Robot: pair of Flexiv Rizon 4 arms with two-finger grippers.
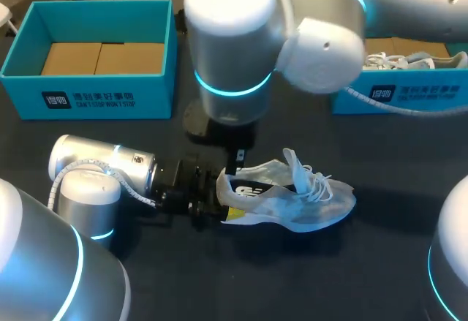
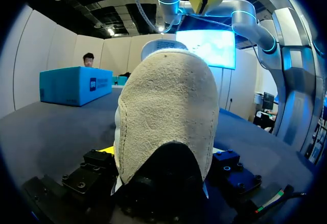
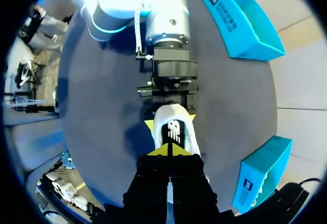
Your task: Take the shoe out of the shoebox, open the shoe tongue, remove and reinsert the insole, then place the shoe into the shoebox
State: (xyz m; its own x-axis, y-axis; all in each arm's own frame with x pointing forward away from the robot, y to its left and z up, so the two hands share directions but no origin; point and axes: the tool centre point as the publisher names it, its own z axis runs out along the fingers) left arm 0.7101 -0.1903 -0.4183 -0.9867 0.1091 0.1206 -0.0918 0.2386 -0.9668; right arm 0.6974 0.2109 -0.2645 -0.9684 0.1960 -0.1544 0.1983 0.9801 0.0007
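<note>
Nearest to me, the left gripper (image 1: 218, 204) is lying low over the table (image 1: 380, 262), its jaws clamping the heel of the white shoe (image 1: 292, 200). The shoe is resting at the table's middle, toe pointing to my right. Over its heel opening the right gripper (image 1: 234, 166) is hanging with jaws together. Farther back, two blue boxes are standing well apart: the left shoebox (image 1: 88, 94) and the right shoebox (image 1: 409, 96), which is holding another shoe (image 1: 409, 60).
</note>
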